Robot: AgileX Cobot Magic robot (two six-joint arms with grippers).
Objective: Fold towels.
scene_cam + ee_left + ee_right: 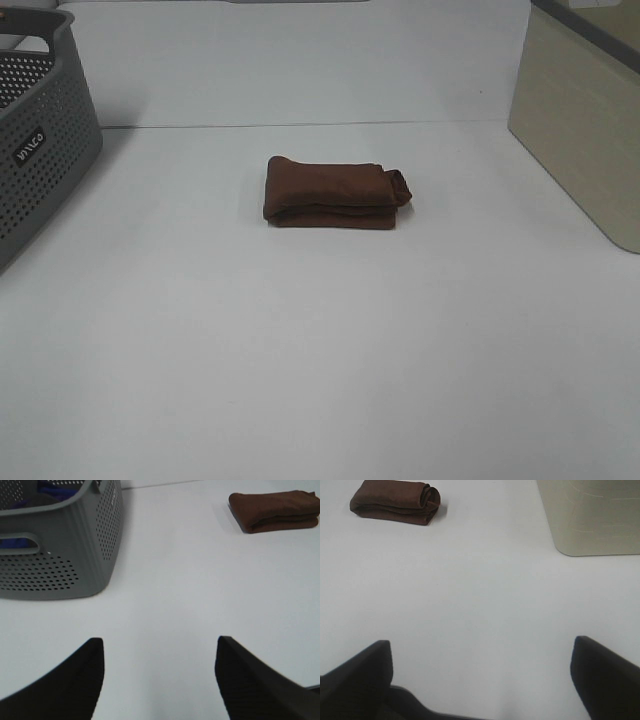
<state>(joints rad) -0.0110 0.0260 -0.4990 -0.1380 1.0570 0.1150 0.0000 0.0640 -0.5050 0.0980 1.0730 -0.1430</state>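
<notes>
A brown towel lies folded into a thick compact bundle near the middle of the white table. It also shows in the left wrist view and in the right wrist view. Neither arm shows in the exterior high view. My left gripper is open and empty, well back from the towel and beside the basket. My right gripper is open and empty, also well back from the towel. Nothing touches the towel.
A grey perforated laundry basket stands at the left edge, with dark blue cloth inside it in the left wrist view. A beige bin stands at the right edge, also in the right wrist view.
</notes>
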